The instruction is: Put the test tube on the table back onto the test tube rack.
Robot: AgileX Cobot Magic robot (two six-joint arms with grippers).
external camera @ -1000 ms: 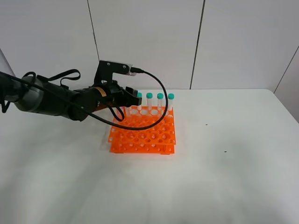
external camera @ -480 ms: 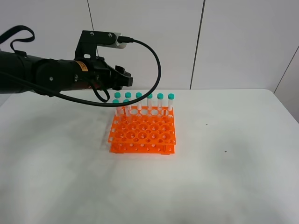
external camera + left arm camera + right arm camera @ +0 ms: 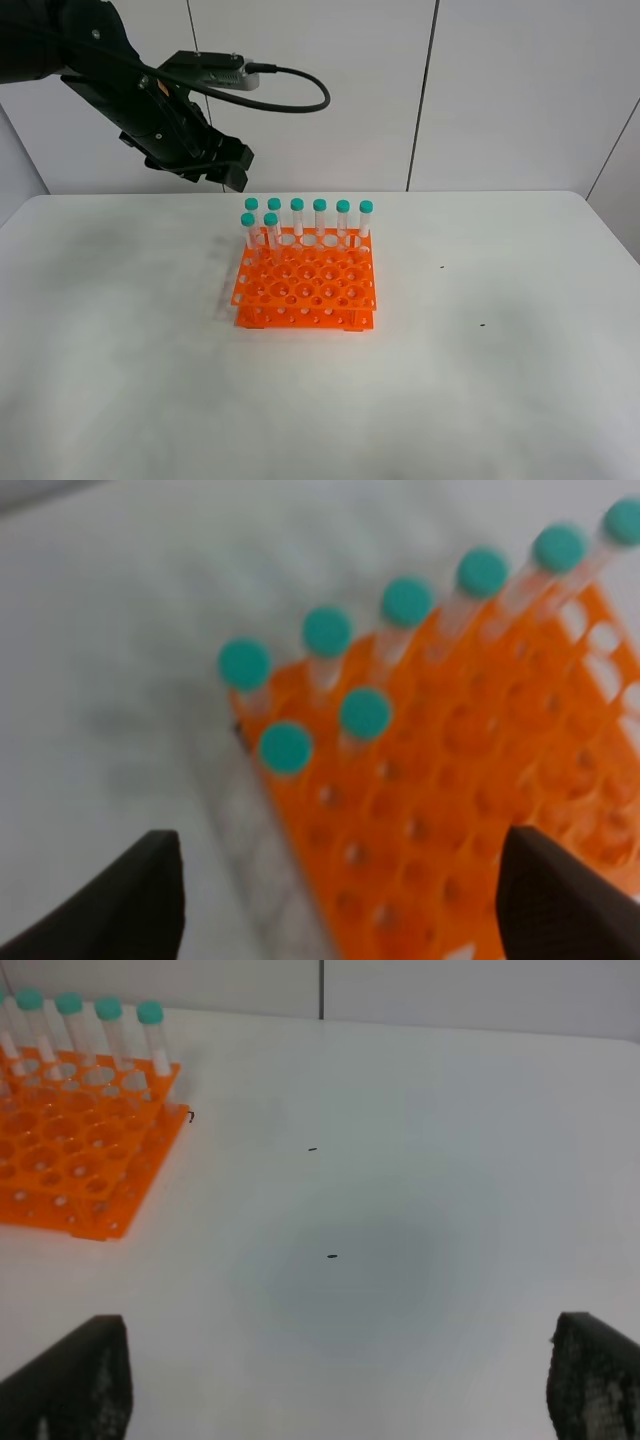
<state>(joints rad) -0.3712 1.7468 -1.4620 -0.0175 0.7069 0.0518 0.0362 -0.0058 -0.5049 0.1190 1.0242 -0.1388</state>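
Note:
The orange test tube rack stands on the white table. Several teal-capped test tubes stand upright in it: a full back row and two in the second row at the left. No tube lies on the table. My left gripper is open and empty, raised above and behind the rack's back left corner. In the left wrist view my left gripper looks down on the rack and the tubes. My right gripper is open and empty over bare table, and the rack is off to one side.
Two small dark specks mark the table right of the rack; they also show in the right wrist view. A white panelled wall stands behind the table.
My left arm has lifted from the rack's back left corner and swung up and back to the left, empty. The tubes at the rack's left side are now uncovered.

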